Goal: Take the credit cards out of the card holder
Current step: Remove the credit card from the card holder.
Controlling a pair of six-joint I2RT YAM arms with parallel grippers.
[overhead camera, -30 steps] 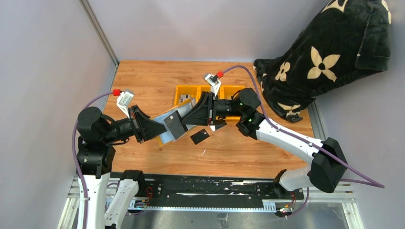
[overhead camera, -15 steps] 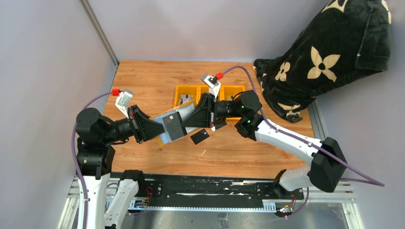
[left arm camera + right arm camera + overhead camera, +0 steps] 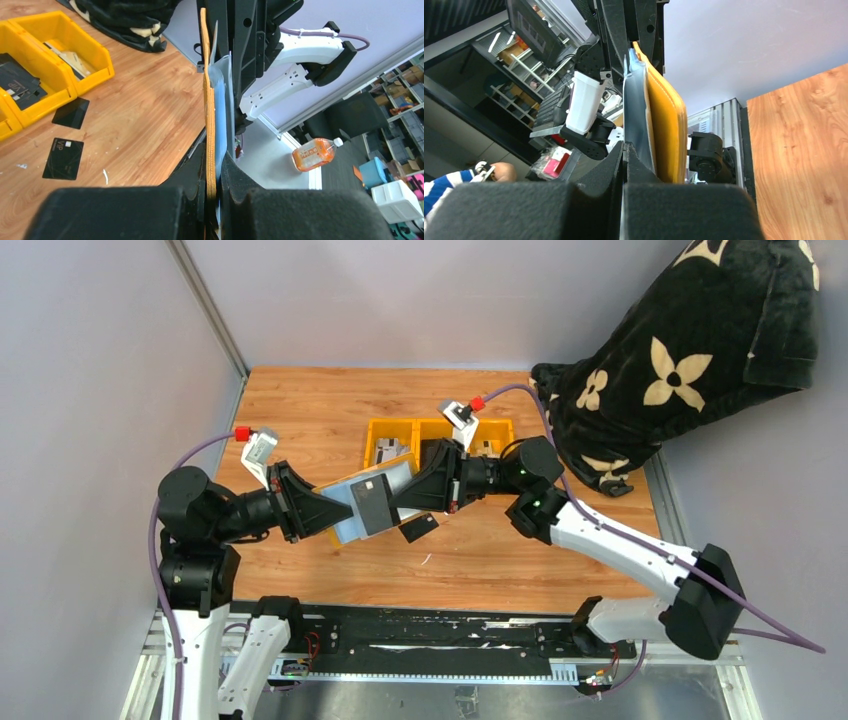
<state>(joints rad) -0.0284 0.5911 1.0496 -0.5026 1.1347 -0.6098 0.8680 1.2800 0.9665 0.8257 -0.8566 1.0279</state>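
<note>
seemingly near the end: the left gripper (image 3: pixel 214 172) and right gripper (image 3: pixel 625 155) both pinch shut on the mustard-yellow leather bifold wallet (image 3: pixel 345 512), held aloft, while two thin black rectangular cards (image 3: pixel 63 158) lie on the wooden table (image 3: pixel 150 100); next, check the black square (image 3: pixel 370 502) against its lining, which i cannot identify

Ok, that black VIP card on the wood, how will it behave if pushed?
Probably slides freely: the card looks thin and light on the smooth table. Likely stiff, lying flat without curl. Flush to the wood, it probably offers little edge to grab.
</note>
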